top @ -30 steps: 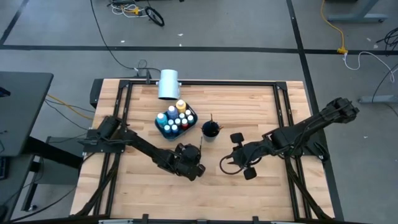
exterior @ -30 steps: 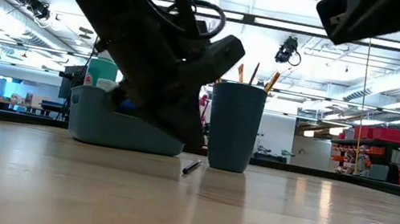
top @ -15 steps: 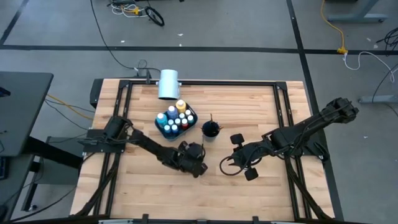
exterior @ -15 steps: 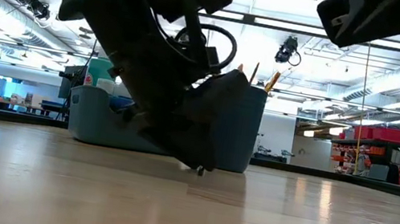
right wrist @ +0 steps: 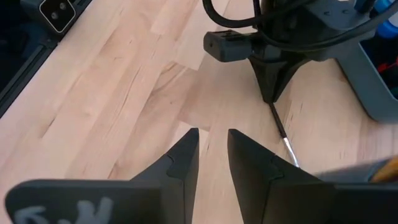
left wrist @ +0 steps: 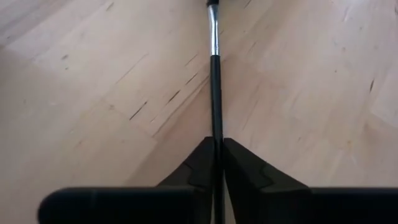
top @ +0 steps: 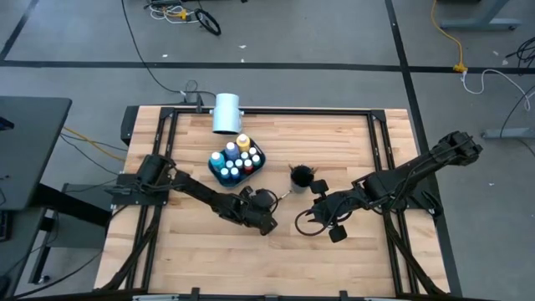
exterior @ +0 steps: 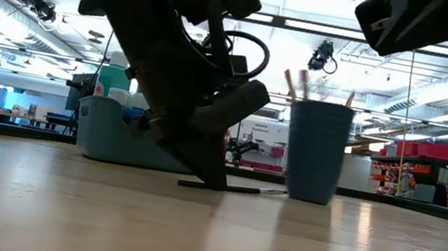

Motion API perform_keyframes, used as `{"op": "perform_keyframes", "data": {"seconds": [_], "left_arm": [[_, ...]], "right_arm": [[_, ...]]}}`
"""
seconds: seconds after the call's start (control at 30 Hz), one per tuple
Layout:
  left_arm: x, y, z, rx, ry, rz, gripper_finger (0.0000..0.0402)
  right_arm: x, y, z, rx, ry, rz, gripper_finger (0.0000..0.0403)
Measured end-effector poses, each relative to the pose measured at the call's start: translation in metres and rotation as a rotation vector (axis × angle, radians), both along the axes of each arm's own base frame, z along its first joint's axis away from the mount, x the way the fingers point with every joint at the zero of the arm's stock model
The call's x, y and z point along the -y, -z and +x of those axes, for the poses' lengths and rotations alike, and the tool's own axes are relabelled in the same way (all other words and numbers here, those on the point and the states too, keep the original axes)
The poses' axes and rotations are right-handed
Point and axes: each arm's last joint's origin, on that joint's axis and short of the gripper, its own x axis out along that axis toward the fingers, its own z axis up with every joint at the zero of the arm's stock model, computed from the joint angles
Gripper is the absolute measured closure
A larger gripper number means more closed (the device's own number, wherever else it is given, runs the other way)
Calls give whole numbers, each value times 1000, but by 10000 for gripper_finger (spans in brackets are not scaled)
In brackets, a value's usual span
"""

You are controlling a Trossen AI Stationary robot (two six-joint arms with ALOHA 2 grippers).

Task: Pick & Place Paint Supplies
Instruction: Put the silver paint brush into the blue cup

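We find a light wood-plank table [top: 334,259] with a dark frame along its edges, standing on a grey floor strewn with cables; the low view looks into a bright hall with ceiling lights and shelving. The left gripper [left wrist: 217,146] is down at the table, its two dark wedge-shaped fingers pinching the thin black handle of a paintbrush [left wrist: 214,74], whose silver ferrule lies flat on the wood ahead of the fingertips. Beyond the brush tip stands a dark blue cup [top: 302,176], a plain cylinder holding several upright brushes. Behind the left gripper, toward the table's far edge, sits a blue-grey tray [top: 256,166] packed with small paint bottles [top: 236,159], blue, yellow and red with white caps. The right gripper [right wrist: 212,146] hovers just beside the cup, holding nothing, with a narrow gap between its fingers.
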Motion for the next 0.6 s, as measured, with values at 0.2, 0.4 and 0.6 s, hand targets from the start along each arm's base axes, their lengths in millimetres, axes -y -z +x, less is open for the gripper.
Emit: {"op": "perform_keyframes", "data": {"seconds": [0.2,0.4,0.6], "left_arm": [[5,1,-6,-23,-58,-42,377],[15,-2,-13,-30,-55,-49,379],[29,-14,-25,-36,10,-6,380]], "right_arm": [[0,0,0,0,0,0,314],[1,6,-2,-11,-4,-1,314],[-1,16,-3,9,-69,11,314]]}}
